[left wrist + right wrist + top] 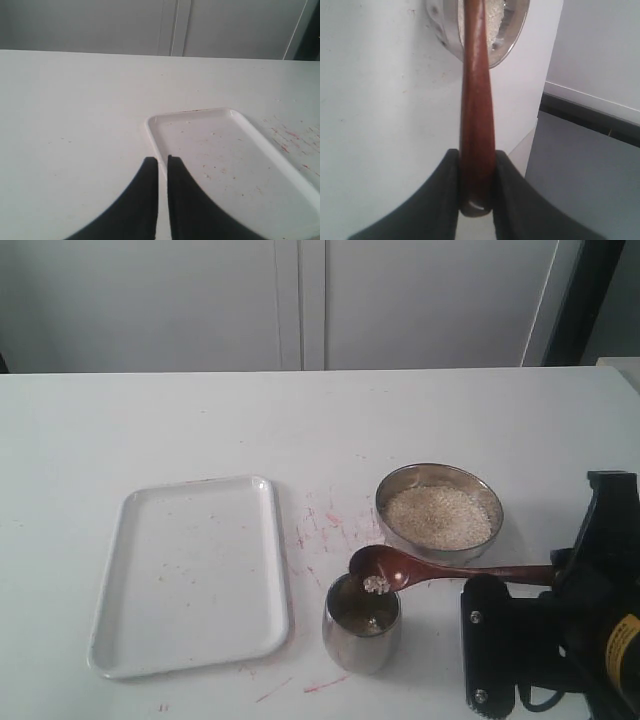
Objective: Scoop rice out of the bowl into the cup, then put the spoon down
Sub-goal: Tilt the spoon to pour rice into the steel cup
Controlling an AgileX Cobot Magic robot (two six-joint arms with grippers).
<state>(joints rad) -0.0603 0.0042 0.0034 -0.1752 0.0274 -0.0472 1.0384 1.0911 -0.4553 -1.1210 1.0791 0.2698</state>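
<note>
The steel bowl (pixel 440 512) holds pale rice (pixel 438 516) at the right of the table. In front of it stands the steel cup (pixel 361 630). The reddish-brown spoon (pixel 420 568) is tilted over the cup's rim, with a few grains (pixel 375 585) falling from its round end into the cup. My right gripper (pixel 477 156) is shut on the spoon's handle (pixel 476 100), and its black body (pixel 560 640) fills the lower right corner. My left gripper (pixel 162 159) is slightly open and empty, above the near corner of the tray; it does not show in the exterior view.
A white rectangular tray (pixel 190 575) lies left of the cup, bare but for a few specks. Red marks (pixel 325 525) stain the table between tray and bowl. The table's far edge meets a grey wall.
</note>
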